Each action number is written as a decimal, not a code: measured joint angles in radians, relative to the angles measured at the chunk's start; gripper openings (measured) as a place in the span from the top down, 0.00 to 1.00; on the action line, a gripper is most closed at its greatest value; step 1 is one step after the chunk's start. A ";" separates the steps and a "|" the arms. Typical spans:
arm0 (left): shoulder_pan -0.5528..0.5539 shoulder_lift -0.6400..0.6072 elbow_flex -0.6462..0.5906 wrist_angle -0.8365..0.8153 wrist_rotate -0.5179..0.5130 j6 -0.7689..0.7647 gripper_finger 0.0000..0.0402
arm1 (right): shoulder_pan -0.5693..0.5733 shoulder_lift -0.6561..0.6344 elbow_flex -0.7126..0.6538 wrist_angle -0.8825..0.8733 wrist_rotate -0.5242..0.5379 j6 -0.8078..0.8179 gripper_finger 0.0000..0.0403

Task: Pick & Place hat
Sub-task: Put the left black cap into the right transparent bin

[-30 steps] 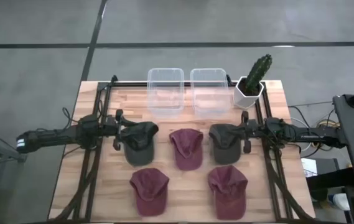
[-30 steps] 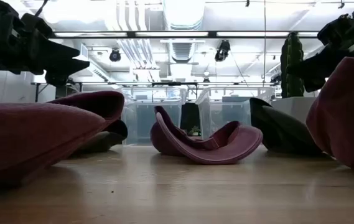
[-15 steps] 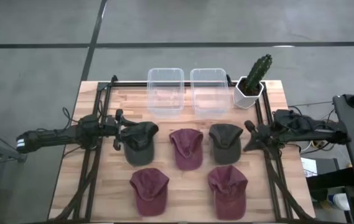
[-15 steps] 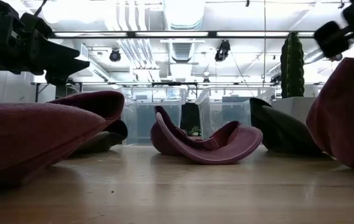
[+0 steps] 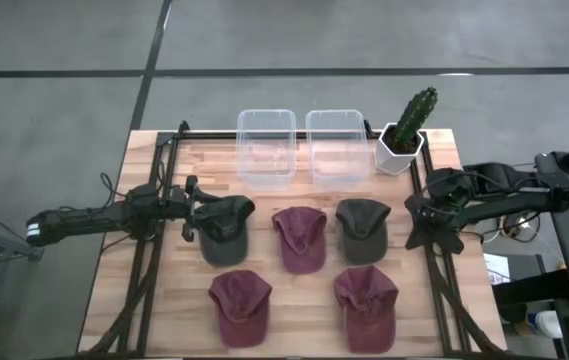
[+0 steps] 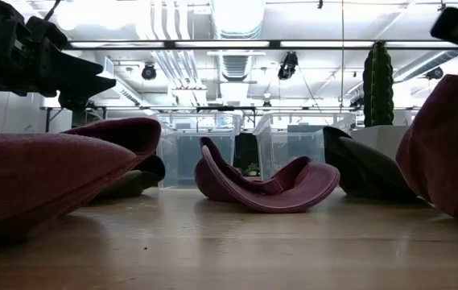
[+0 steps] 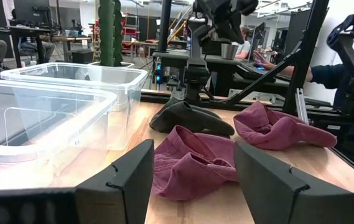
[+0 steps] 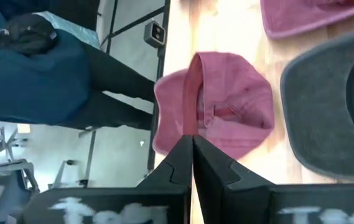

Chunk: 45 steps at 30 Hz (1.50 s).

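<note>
Five hats lie upside down on the table. In the far row are a dark grey hat (image 5: pixel 226 230), a maroon hat (image 5: pixel 299 238) and a second dark grey hat (image 5: pixel 362 230). Two more maroon hats (image 5: pixel 240 305) (image 5: pixel 366 305) lie in the near row. My left gripper (image 5: pixel 196 215) hovers open over the left edge of the left dark grey hat, raised above the table (image 6: pixel 59 68). In its wrist view the middle maroon hat (image 7: pixel 192 163) shows beyond the open fingers (image 7: pixel 192 186). My right gripper (image 5: pixel 419 225) is shut (image 8: pixel 192 163) and stands off the table's right edge, clear of the right dark grey hat.
Two clear plastic bins (image 5: pixel 266 145) (image 5: pixel 336 145) stand at the far edge, with a potted cactus (image 5: pixel 407 130) to their right. Black frame rails (image 5: pixel 434 270) run along both table sides. A person in blue (image 8: pixel 40 74) sits beyond the right edge.
My right gripper has drawn back from the right dark grey hat toward the table's right edge, rising and turning as it went. That hat stays lying on the table.
</note>
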 joint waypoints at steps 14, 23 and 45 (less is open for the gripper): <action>0.000 0.000 0.000 0.024 0.012 -0.139 0.47 | 0.000 0.187 0.143 0.002 0.021 -0.077 0.98; -0.001 0.001 0.130 0.118 0.138 -0.372 0.47 | -0.001 0.127 0.075 0.114 0.265 -0.194 0.98; 0.000 0.438 0.906 -1.089 0.087 -0.526 0.47 | -0.001 -0.029 0.002 0.208 0.357 -0.197 0.98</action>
